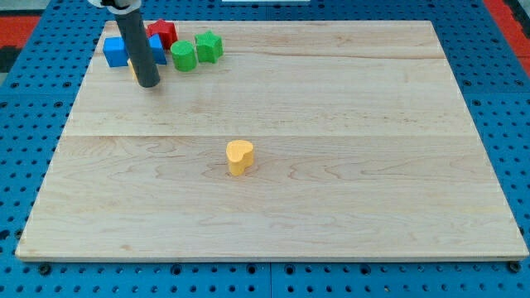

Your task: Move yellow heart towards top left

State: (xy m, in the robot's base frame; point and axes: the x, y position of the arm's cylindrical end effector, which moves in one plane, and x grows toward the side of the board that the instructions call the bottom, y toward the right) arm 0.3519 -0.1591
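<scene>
The yellow heart lies alone near the middle of the wooden board, a little toward the view's bottom. My tip touches down near the view's top left, well up and left of the heart. It stands just below a cluster of blocks: a blue block to the rod's left, another blue block partly hidden behind the rod, a red block behind it, a green cylinder and a second green block to its right. A yellow sliver peeks out at the rod's left edge.
The board rests on a blue pegboard table that shows on all sides. A red area lies at the view's top right corner.
</scene>
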